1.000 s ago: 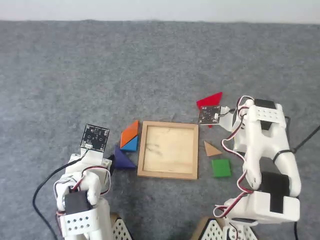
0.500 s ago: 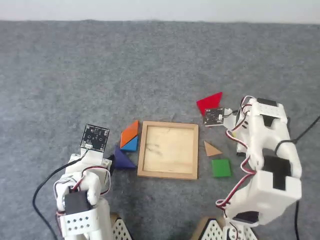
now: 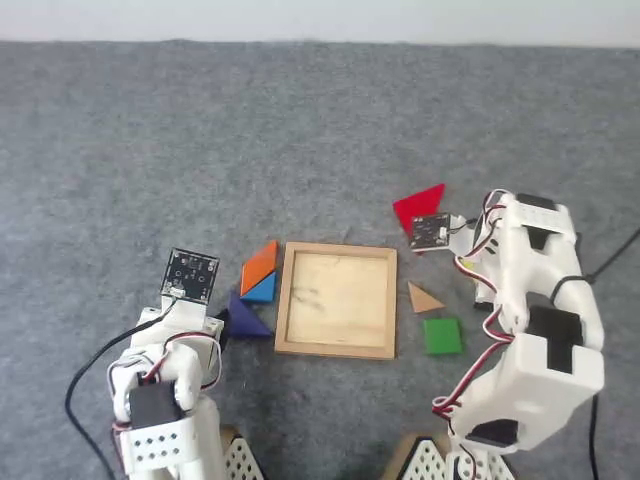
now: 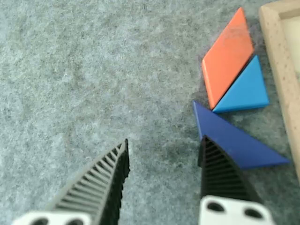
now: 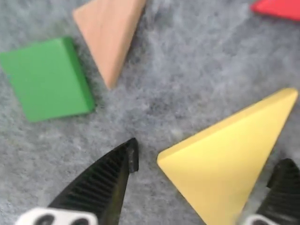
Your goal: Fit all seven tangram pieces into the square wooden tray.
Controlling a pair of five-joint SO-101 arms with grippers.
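Tray (image 3: pixel 336 348) on grey worktop (image 3: pixel 150 150), all seven pieces outside it.
Left of tray: orange parallelogram (image 4: pixel 228 56), light blue triangle (image 4: pixel 246 89) and dark blue triangle (image 4: pixel 229 138) clustered; left hand (image 4: pixel 165 141) partly open, one finger over the dark blue edge. Right of tray: red triangle (image 3: pixel 420 203), wooden triangle (image 5: pixel 110 28), green square (image 5: pixel 47 77); right hand (image 5: pixel 209 154) spread wide astride yellow triangle (image 5: pixel 229 154).

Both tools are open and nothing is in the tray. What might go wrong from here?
1. The right tool straddles the yellow triangle. Closing on its slanted edges may squeeze the piece out sideways or twist it.
2. The left tool hangs partly over the dark blue triangle. Lowering it there could press on the piece instead of gripping it, or push it into the light blue triangle and orange parallelogram close by.
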